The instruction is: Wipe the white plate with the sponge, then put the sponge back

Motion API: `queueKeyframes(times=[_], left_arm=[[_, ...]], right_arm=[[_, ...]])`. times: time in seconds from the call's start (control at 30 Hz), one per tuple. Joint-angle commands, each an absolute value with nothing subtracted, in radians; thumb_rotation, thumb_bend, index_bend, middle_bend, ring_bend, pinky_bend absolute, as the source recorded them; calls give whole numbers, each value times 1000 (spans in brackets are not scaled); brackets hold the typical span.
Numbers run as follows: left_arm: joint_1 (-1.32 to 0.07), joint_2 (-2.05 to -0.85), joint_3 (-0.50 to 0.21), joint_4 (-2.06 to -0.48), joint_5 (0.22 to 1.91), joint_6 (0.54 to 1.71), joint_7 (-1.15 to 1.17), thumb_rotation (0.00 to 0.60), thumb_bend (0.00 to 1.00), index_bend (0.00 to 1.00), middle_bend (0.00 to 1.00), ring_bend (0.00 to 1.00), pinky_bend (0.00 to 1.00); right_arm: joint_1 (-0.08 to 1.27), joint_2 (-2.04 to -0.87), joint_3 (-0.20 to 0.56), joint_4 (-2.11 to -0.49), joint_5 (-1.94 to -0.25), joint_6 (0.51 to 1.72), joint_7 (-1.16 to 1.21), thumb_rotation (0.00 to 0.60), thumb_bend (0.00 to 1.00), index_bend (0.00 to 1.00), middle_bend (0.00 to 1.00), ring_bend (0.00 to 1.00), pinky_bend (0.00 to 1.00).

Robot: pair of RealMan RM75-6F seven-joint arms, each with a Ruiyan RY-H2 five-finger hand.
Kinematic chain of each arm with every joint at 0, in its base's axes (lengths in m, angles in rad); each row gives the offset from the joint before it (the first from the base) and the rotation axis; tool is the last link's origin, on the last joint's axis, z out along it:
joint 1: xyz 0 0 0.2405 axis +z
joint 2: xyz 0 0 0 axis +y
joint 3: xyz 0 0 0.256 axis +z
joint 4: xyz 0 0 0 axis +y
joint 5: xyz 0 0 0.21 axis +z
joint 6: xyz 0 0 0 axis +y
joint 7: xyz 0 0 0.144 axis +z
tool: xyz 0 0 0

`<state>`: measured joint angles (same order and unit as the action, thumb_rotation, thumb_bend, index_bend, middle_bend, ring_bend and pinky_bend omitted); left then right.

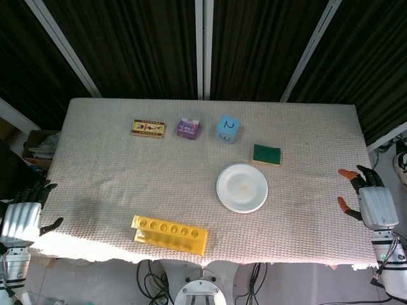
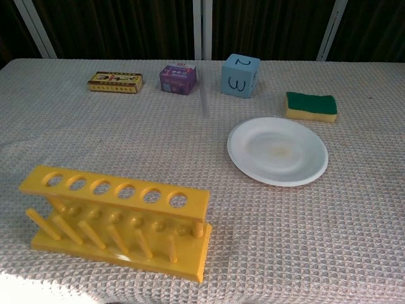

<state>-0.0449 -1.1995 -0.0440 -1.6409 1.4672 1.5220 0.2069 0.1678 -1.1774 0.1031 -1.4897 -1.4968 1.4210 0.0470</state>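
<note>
Both hands hold nothing, fingers apart: the left hand point(image 1: 22, 219) and right hand point(image 1: 372, 203) wait off opposite table point(image 1: 95, 178) edges. Nothing looks begun. A green-topped yellow sponge point(image 2: 311, 106) lies just beyond the round white plate point(image 2: 277, 151), apart from it. Next, I judge, the right hand must reach in and grasp the sponge.

The surface point(image 2: 354, 253) wears a cream waffle-weave cloth. The plate point(image 2: 277, 151) is white with a faint yellowish smudge at its centre; the sponge point(image 2: 310, 106) beside it is dark green over yellow. The cube point(image 2: 240, 76) is light blue with black numerals, the rack point(image 2: 117, 218) bright yellow.
</note>
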Motion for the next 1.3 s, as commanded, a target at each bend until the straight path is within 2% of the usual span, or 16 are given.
queueKeyframes(times=[0.03, 0.2, 0.47, 0.63, 0.77, 0.97, 1.3], left_arm=[[-48, -1202, -46, -1639, 1461, 1514, 208, 600, 124, 205, 150, 120, 160], [-53, -1201, -47, -1641, 1461, 1510, 212, 600, 124, 205, 150, 120, 160], [-39, -1206, -36, -1644, 1479, 1534, 202, 600, 124, 205, 150, 120, 160], [-25, -1205, -27, -1642, 1488, 1551, 195, 600, 124, 205, 150, 120, 160], [-17, -1205, -24, -1639, 1482, 1556, 192, 600, 124, 205, 150, 120, 160], [-12, -1205, -25, -1630, 1475, 1556, 186, 600, 124, 205, 150, 120, 160], [-9, -1206, -27, -1619, 1465, 1548, 177, 600, 124, 204, 150, 120, 160]], right_arm=[[178, -1180, 108, -1492, -1494, 1410, 39, 600, 217, 232, 281, 125, 159], [218, -1192, 118, -1488, -1477, 1350, 28, 600, 216, 208, 274, 125, 173], [393, -1296, 186, -1389, -1357, 1088, 5, 600, 181, 166, 233, 123, 191], [518, -1432, 234, -1221, -1265, 933, -9, 600, 177, 245, 232, 112, 189], [593, -1522, 256, -1116, -1223, 859, -20, 600, 176, 276, 232, 111, 187], [666, -1613, 256, -1019, -1198, 795, -57, 600, 176, 301, 240, 111, 186], [686, -1664, 247, -953, -1193, 802, -37, 600, 176, 312, 246, 111, 180]])
